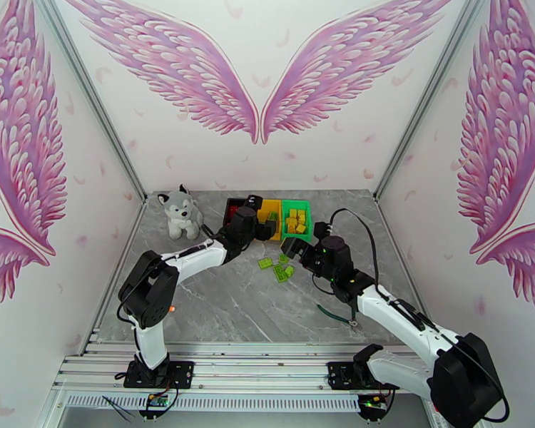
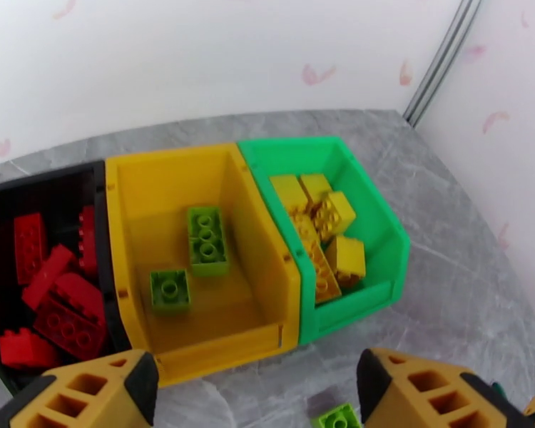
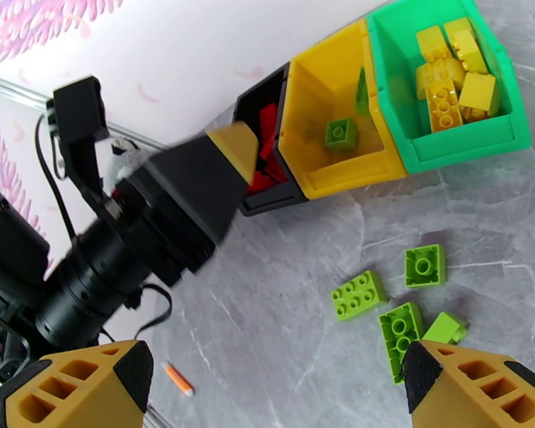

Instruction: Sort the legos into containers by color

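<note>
Your left claw (image 2: 257,388) and right claw (image 3: 276,379) gape empty; pinch a light, stiff green brick (image 3: 424,266) across its flat sides.

My left arm is stretched forward and inward. I see the left gripper (image 2: 257,385) pointing down, fingers (image 2: 89,390) spread wide with nothing between them. My right arm reaches in from the other side, right gripper (image 3: 276,369) gaping too, empty, near the left.
</note>
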Available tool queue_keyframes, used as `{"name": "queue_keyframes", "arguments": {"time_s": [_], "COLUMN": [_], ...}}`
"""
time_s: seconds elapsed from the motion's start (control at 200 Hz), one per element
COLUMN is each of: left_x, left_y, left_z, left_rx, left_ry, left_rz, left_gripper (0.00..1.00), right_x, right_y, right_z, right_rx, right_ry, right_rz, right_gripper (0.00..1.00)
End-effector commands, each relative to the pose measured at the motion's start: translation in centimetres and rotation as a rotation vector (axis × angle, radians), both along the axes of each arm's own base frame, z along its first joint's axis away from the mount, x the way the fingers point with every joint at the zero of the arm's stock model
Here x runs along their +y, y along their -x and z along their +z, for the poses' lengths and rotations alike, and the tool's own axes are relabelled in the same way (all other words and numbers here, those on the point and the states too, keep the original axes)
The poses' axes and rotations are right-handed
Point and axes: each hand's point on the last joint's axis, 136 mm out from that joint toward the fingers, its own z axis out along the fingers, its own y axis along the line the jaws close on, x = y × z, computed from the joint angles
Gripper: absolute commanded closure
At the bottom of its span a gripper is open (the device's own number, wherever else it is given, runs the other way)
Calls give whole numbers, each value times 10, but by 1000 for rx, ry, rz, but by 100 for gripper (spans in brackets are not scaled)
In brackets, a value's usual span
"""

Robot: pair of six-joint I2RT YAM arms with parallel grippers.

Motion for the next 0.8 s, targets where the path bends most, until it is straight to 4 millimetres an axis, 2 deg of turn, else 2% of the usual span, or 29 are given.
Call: {"name": "queue_keyframes", "arguments": {"time_s": [0.0, 0.23, 0.465, 0.6, 0.795], "left_x": [6, 13, 25, 33, 38], "left_y": [14, 39, 79, 101, 122], "left_z": [13, -8, -41, -61, -92], "left_rx": [-28, 1, 44, 63, 89], "left_ry": [-14, -77, -118, -135, -127], "left_rz": [-1, -18, -79, -95, -122], "left_gripper": [19, 18, 19, 17, 16], "right_x": [0, 0, 6, 10, 19], "right_y": [2, -1, -2, -6, -15], "right_z": [-1, -2, -3, -12, -28], "right_rx": [3, 7, 12, 34, 78], "right_ry": [-16, -17, -33, -41, -43], "right_rz": [10, 9, 34, 43, 58], "right_gripper": [1, 1, 1, 1, 1]}}
